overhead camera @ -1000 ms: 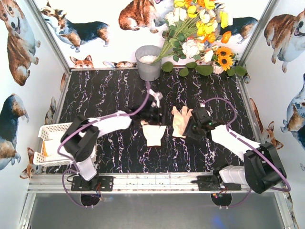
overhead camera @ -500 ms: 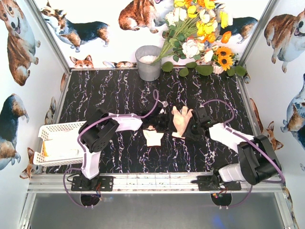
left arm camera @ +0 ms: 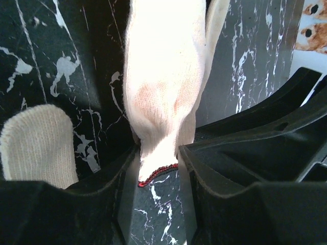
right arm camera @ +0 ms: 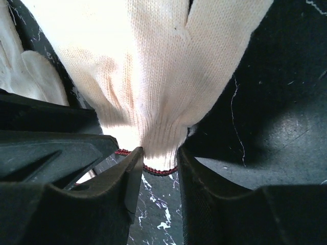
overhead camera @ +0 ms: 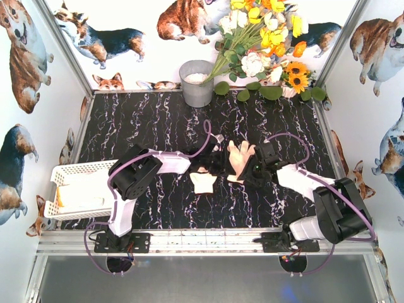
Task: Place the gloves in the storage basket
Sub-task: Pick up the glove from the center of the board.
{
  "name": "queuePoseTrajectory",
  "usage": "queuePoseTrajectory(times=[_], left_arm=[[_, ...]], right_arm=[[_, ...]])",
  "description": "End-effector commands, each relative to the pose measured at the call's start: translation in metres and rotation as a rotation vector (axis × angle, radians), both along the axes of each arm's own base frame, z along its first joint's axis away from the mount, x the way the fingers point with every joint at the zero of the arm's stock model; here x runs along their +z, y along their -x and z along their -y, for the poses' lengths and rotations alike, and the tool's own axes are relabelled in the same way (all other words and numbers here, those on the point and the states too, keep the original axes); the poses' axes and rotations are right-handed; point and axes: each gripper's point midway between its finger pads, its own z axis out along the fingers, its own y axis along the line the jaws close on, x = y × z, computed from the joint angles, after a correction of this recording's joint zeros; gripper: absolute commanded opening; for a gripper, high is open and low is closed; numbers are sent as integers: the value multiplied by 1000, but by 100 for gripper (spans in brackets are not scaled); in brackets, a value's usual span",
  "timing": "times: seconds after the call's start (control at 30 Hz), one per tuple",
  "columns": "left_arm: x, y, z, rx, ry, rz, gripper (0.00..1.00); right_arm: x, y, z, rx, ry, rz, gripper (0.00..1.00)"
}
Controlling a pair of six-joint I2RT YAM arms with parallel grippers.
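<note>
**Ana:** What takes up most of the scene?

**Ben:** A black marbled table. The left arm and the right arm both reach in toward its middle.

**Ana:** And the basket?

**Ben:** The basket sits at the table's left edge, beside the left arm and well apart from both grippers. Pale fabric with an orange edge lies inside it.

**Ana:** What stands at the back?

**Ben:** The flowers lean over the far edge. A grey bucket stands upright just left of them.

**Ana:** Where are the gloves?

**Ben:** Two are at the middle of the table, side by side. The cream glove lies with its fingers spread toward the far edge. The white glove is just to its left and a little nearer the arms.

**Ana:** What is the left gripper doing?

**Ben:** The left gripper is closing on the cream glove's red-trimmed cuff. In the wrist view the cuff bunches narrow between the two black fingers, and the rest of the glove stretches away over the marble.

**Ana:** And the right one?

**Ben:** The right gripper is still part open at the cream glove's cuff. The red edging shows just at the fingertips, and the knit widens out beyond it.
</note>
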Motion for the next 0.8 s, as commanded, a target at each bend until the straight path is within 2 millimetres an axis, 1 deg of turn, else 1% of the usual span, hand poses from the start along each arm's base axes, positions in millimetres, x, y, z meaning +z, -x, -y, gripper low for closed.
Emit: queuePoseTrajectory(times=[0.0,0.1,0.17,0.2,0.23,0.3,0.4,0.57,0.6,0.63,0.67,0.77], left_arm=[[-1,13,4,-26,16,-10,26],[9,14,2,-17,26,2,14],[15,14,-1,-7,28,9,4],[17,14,-2,-2,29,11,1],[20,14,-2,-1,33,13,0],[23,15,-2,2,38,15,0],[25,16,-3,5,41,14,0],[25,17,-4,2,42,9,0],[25,18,-4,0,41,9,2],[24,19,-5,1,37,4,8],[22,20,-6,1,32,0,11],[13,24,-10,-1,17,-17,18]], right_arm=[[-11,13,8,-4,34,-35,36],[-5,18,10,-10,25,-13,39],[-1,22,11,-8,13,5,44],[1,23,12,-6,8,17,46],[3,25,12,-3,7,27,49],[5,25,14,-5,6,48,53],[9,21,14,-6,-7,79,57],[14,15,-1,30,-77,81,57],[12,16,-3,36,-84,66,57],[10,16,-5,40,-90,50,56],[7,16,-6,41,-92,38,55],[-1,14,-11,45,-112,18,51]])
